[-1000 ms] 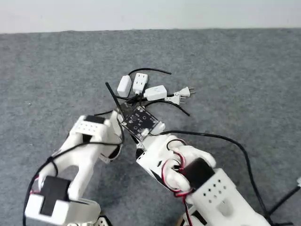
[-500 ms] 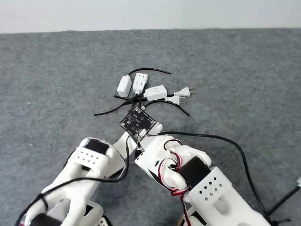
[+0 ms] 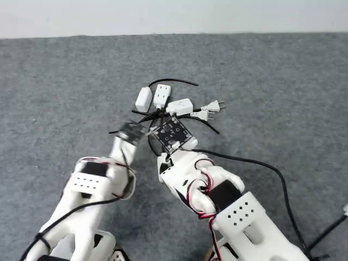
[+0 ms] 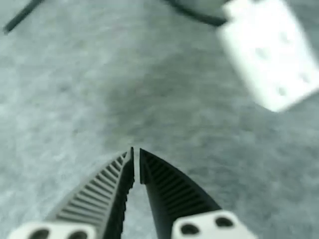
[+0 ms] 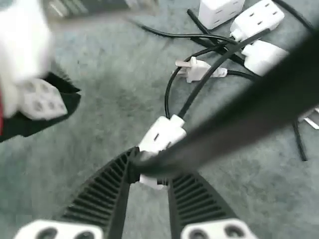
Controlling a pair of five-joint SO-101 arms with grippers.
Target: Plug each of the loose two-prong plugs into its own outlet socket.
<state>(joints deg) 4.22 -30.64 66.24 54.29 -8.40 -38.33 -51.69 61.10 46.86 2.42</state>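
On the grey carpeted desk (image 3: 261, 76), seen from above, the left pincer (image 3: 131, 130) hangs at seven o'clock of three white outlet sockets (image 3: 162, 95). Its wrist view shows the ribbed fingers (image 4: 112, 184) drawn almost together, gripping nothing. Thin black cords (image 3: 174, 80) loop around the sockets. At five o'clock of the sockets, the right pincer (image 5: 149, 162) is clamped on a white plug (image 5: 162, 133). At three o'clock, a loose two-prong plug (image 3: 209, 110) lies near the sockets, not inserted.
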